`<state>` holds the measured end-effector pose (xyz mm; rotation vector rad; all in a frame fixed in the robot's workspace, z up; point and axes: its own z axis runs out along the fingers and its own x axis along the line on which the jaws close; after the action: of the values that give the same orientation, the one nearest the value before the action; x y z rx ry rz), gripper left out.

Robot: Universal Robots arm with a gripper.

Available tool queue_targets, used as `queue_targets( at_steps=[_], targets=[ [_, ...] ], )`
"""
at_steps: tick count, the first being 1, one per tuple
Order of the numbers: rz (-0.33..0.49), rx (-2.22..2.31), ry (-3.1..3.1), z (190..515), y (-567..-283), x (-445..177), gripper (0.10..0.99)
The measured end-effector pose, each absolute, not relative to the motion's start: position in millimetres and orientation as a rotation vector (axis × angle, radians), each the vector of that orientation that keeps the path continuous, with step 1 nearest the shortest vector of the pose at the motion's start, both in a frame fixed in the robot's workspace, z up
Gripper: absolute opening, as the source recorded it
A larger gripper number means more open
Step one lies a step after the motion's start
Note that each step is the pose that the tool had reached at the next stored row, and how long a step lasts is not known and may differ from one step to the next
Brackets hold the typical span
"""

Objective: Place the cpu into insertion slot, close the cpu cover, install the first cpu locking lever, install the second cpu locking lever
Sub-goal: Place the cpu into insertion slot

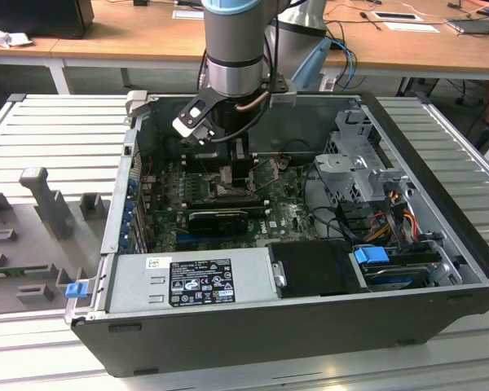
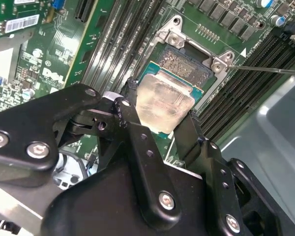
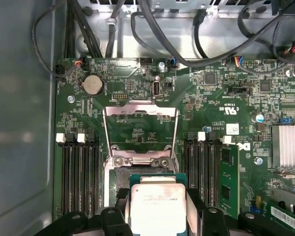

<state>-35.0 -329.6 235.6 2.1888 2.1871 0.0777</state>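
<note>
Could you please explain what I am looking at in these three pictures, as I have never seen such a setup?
This is a robot arm working inside an open computer case that lies on a slatted metal table. The exterior view looks on from outside. Both wrist views come from cameras riding on the arm and look at the green motherboard. The black gripper is shut on the cpu, a small silver-topped square chip, and holds it at the insertion slot, the dark square socket. In the first wrist view, the cpu cover, a thin metal frame, stands swung open. Whether the chip is seated, I cannot tell.
</note>
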Motion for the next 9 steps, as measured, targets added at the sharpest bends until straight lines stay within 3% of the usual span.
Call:
queue_targets(
  at_steps=[9],
  targets=[
    [0.077, 2.189, 2.187, 230.5, -329.2, -40.3, 0.541]
  ],
)
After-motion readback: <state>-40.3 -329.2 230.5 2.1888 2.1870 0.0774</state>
